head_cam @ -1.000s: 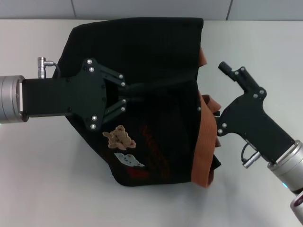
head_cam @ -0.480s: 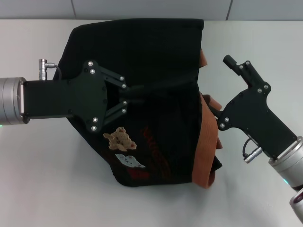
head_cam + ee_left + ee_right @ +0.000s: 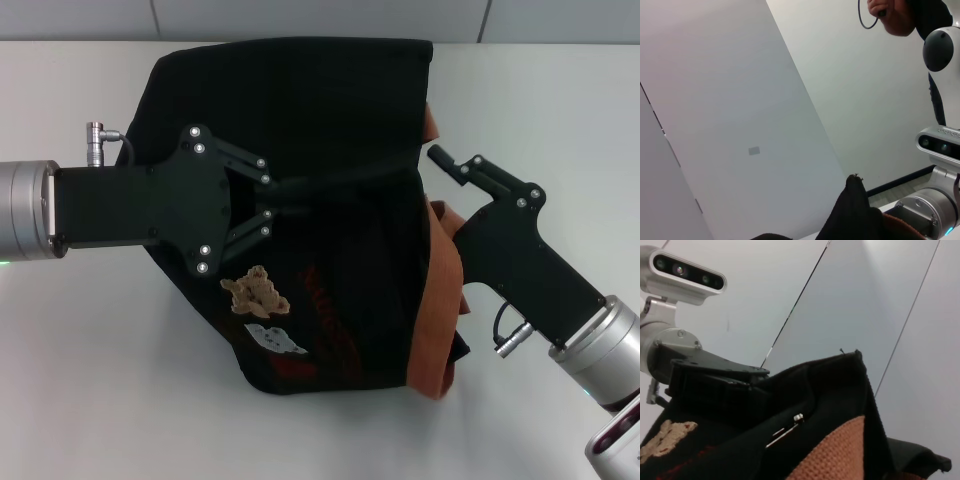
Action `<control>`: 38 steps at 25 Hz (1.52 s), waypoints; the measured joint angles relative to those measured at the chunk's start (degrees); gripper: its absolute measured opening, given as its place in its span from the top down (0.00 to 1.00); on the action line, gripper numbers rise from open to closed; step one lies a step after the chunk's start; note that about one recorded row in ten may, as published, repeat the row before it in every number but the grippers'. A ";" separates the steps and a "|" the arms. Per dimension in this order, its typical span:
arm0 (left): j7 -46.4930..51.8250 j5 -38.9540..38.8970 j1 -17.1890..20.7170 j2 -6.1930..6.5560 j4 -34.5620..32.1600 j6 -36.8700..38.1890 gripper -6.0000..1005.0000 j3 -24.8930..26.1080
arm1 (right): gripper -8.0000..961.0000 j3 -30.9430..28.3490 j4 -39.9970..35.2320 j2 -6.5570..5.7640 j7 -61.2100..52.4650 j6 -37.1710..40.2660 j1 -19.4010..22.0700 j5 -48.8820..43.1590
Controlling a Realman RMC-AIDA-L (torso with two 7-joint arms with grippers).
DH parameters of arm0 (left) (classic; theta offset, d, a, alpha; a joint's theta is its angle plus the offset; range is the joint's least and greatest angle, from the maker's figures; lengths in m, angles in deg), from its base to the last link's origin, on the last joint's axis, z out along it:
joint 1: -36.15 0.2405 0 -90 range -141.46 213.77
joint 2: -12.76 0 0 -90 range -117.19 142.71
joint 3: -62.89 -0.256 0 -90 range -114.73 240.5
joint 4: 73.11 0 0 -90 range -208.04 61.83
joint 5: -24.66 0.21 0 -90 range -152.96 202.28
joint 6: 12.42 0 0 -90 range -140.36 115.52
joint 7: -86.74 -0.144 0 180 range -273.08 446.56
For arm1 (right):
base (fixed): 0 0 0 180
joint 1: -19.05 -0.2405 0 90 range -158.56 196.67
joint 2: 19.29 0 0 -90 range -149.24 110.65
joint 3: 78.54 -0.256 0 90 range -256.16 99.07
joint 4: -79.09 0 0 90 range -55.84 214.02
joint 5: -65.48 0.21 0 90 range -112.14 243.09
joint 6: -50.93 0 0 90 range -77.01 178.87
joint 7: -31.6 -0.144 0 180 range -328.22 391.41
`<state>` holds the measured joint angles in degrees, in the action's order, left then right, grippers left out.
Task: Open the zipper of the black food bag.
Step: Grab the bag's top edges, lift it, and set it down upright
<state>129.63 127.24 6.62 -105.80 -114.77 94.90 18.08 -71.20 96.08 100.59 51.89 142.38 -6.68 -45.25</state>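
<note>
Head view: left gripper jaws vanish against black food bag

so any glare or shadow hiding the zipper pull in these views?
Head view: even light, no glare, but the bag is black on black, so the zipper is lost in the fabric by the left gripper. Right wrist view: a small silver pull catches light and shows clearly. Left wrist view: mostly wall, only a dark fabric corner.
</note>
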 joint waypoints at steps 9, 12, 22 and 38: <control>-0.01 0.00 0.00 0.00 0.08 -0.01 0.82 -0.01 | 0.77 0.05 0.22 0.00 0.82 -2.02 -0.96 -0.92; -0.01 0.00 0.00 0.00 0.09 -0.01 0.82 -0.02 | 0.88 -0.23 0.32 0.00 0.83 -3.38 -1.36 -2.30; -0.06 -0.24 0.08 0.00 0.09 0.00 0.81 0.14 | 0.99 -0.42 0.42 0.00 0.86 -3.70 -1.35 -2.39; -2.31 -4.11 5.35 0.50 1.02 -0.27 0.79 6.31 | 0.93 -2.87 -2.31 0.01 0.02 -6.84 1.96 -1.79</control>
<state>127.33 123.13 11.97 -105.30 -113.74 94.63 24.39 -74.07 93.77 100.59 51.91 135.54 -4.72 -47.03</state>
